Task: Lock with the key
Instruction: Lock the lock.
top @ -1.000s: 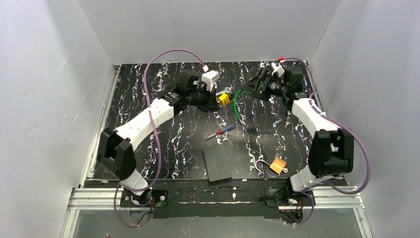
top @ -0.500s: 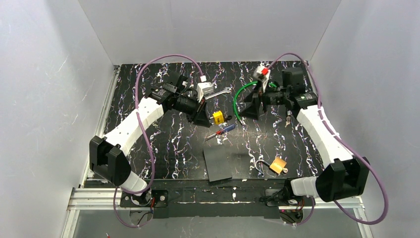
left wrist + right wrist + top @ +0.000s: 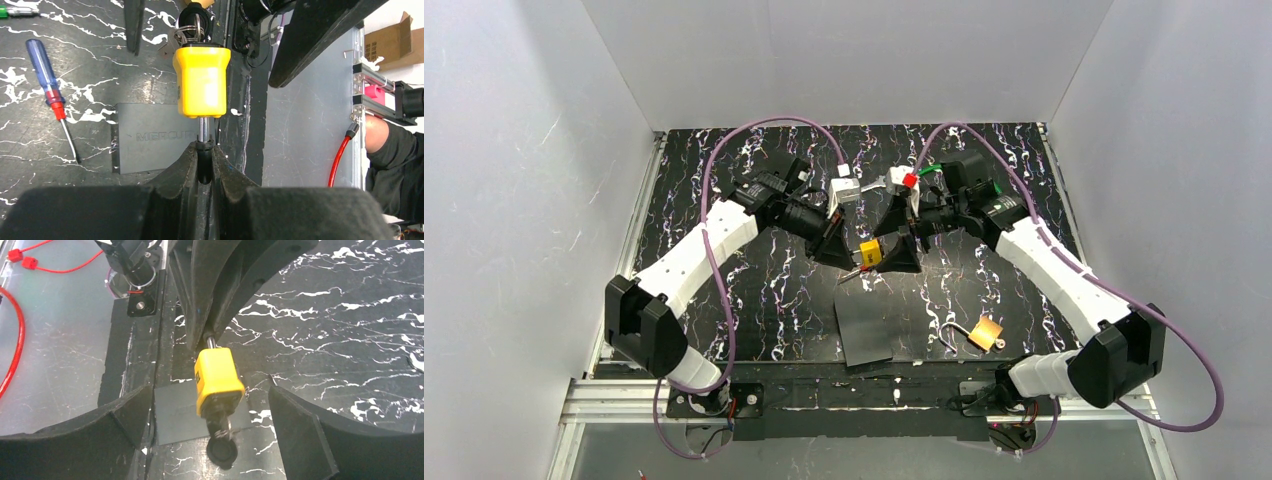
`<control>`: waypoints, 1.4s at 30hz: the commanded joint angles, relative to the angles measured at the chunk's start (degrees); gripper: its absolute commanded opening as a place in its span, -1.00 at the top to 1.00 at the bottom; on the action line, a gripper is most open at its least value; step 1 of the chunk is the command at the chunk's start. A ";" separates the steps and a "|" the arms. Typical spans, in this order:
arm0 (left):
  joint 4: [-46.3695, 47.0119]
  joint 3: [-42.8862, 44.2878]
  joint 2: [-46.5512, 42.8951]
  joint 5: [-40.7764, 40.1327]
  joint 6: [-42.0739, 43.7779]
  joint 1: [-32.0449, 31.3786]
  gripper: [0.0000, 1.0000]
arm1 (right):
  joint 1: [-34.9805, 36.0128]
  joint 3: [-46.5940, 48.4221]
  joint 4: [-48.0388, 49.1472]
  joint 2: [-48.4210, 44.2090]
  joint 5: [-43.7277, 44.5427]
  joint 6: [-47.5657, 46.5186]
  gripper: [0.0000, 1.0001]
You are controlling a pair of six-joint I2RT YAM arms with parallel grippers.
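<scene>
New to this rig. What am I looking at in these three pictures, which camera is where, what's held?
Two robot arms with two-finger grippers stand at the near edge of a marbled black table. The wide picture looks down from above and behind; the other two come from wrist cameras. The left gripper is shut on the metal stem of a yellow block, the black-headed key in its far end. The right gripper is open around that block, not touching. On the table lie a screwdriver, a flat grey box and a brass padlock.
</scene>
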 commanded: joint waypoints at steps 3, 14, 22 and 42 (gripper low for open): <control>-0.36 -0.08 -4.34 4.76 2.59 -0.80 1.00 | 1.94 -0.61 4.09 1.74 -4.41 2.52 -0.84; 0.13 0.15 -5.23 5.38 2.61 -0.80 1.00 | 2.29 -4.12 6.47 1.76 -6.61 5.30 -0.49; 1.07 0.28 -5.01 5.56 1.74 -0.81 1.00 | 3.06 -5.60 9.48 2.03 -8.09 8.32 -0.37; 6.22 -0.65 -6.24 4.51 -5.27 2.15 0.55 | 2.22 -7.15 23.05 2.65 -11.25 23.40 0.97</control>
